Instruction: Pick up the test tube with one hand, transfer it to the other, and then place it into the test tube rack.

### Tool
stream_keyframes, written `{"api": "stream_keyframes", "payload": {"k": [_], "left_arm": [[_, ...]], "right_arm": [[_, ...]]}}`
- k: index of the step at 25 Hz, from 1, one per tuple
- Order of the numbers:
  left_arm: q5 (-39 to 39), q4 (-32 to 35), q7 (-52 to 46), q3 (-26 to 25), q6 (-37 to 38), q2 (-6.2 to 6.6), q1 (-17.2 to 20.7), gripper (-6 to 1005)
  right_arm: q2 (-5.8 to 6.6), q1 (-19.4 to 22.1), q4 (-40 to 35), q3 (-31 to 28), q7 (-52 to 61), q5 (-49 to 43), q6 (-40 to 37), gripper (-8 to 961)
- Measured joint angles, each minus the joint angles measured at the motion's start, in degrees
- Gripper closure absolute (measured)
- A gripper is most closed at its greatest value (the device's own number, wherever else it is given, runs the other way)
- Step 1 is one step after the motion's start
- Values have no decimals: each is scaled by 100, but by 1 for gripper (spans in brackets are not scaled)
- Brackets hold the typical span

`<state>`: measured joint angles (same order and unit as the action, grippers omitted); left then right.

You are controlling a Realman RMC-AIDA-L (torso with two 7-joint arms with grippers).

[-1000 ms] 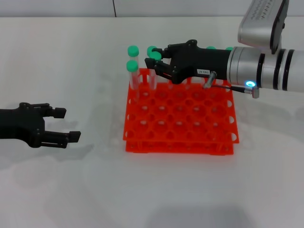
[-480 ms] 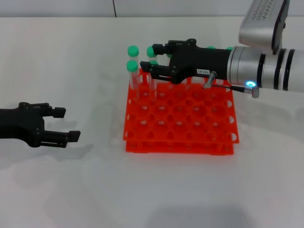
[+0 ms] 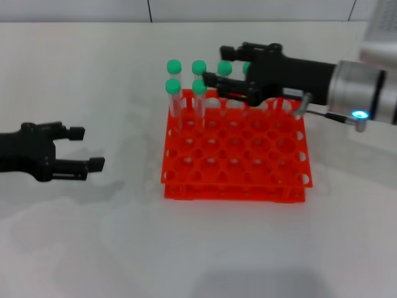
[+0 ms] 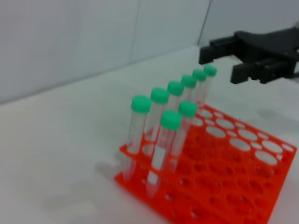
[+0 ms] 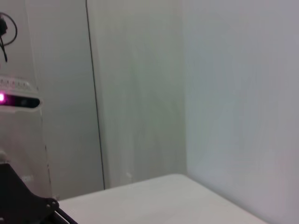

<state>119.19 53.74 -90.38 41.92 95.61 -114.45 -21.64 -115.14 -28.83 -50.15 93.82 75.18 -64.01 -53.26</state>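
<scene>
The orange-red test tube rack stands mid-table and also shows in the left wrist view. Several green-capped tubes stand upright along its far side. The test tube stands in the second row, second hole from the left, free of any gripper; it also shows in the left wrist view. My right gripper, labelled and with a blue wrist light, is open and empty over the rack's far edge, just right of that tube; it shows too in the left wrist view. My left gripper is open and empty, low at the left.
The rack's front holes hold no tubes. White table top lies all round the rack. A pale wall stands behind the table.
My right gripper opened, let go of the tube and drew back to the right. The tube now stands free in the rack. My left gripper shifted only slightly.
</scene>
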Motion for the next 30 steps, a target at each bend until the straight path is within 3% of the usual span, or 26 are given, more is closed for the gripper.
{"api": "stream_keyframes", "payload": {"k": [9,14,18,25,30], "left_arm": [[-649,-5,77,-251,48,-47,-13,109],[-1027,-5,87,-254,78,-94,-3,109],[-1190,-4,89,-255,92,-138,20,109],[-1314,-4,73,-254,121,-147,50,109],[-1316,-4,70,-230,133,-136,49,109]], "right_arm": [[33,406,-42,-1233,205,-639,-1041,217],[64,446,-102,-1848,580,-1445,-1492,85],[73,476,-254,-2202,785,-1977,-1758,90],[110,552,-542,-2251,824,-2296,-1919,92],[66,541,-613,-2256,922,-2600,-1939,92]]}}
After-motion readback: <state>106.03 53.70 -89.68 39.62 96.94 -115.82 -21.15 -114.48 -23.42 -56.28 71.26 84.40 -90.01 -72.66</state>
